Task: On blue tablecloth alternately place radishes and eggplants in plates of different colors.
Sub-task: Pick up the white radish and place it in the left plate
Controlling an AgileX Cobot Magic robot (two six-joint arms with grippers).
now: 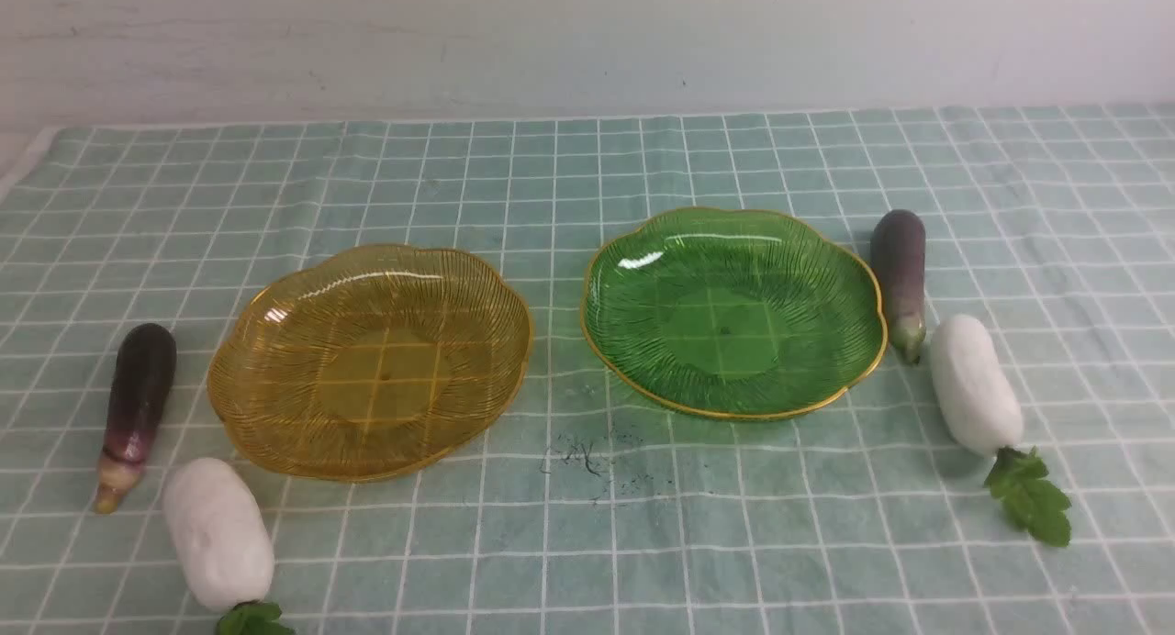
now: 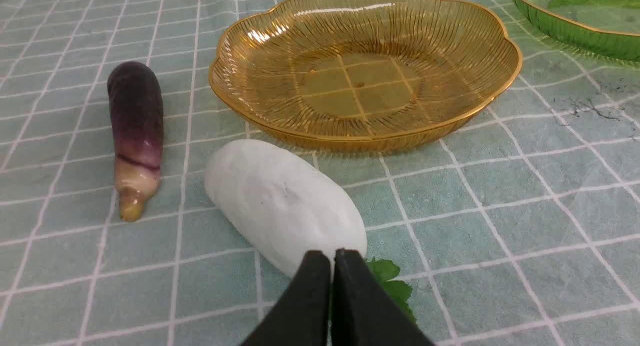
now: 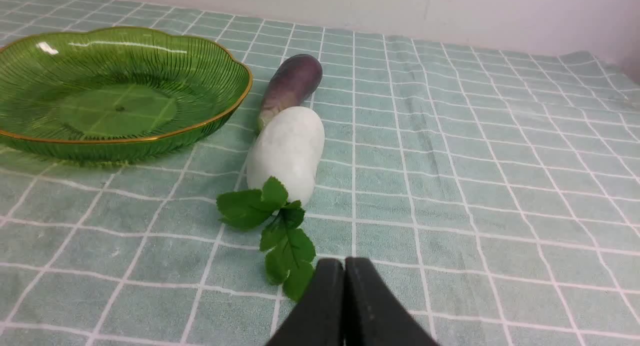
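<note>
On the blue tablecloth (image 1: 587, 534) stand an empty amber-yellow plate (image 1: 275, 341) and an empty green plate (image 1: 826, 277). Left of the amber plate lie an eggplant (image 1: 138, 396) and a radish (image 1: 218, 532). Right of the green plate lie an eggplant (image 1: 899, 277) and a radish (image 1: 975, 384). Neither gripper shows in the front view. My left gripper (image 2: 333, 258) is shut and empty, just short of the left radish's (image 2: 282, 203) leafy end, with the eggplant (image 2: 136, 131) and amber plate (image 2: 260, 86) beyond. My right gripper (image 3: 344, 266) is shut and empty, short of the right radish (image 3: 287, 153) and its leaves (image 3: 280, 231).
A pale wall (image 1: 587, 38) runs behind the table's far edge. A small dark smudge (image 1: 587, 456) marks the cloth in front of the gap between the plates. The cloth's left edge (image 1: 27, 162) shows at the far left.
</note>
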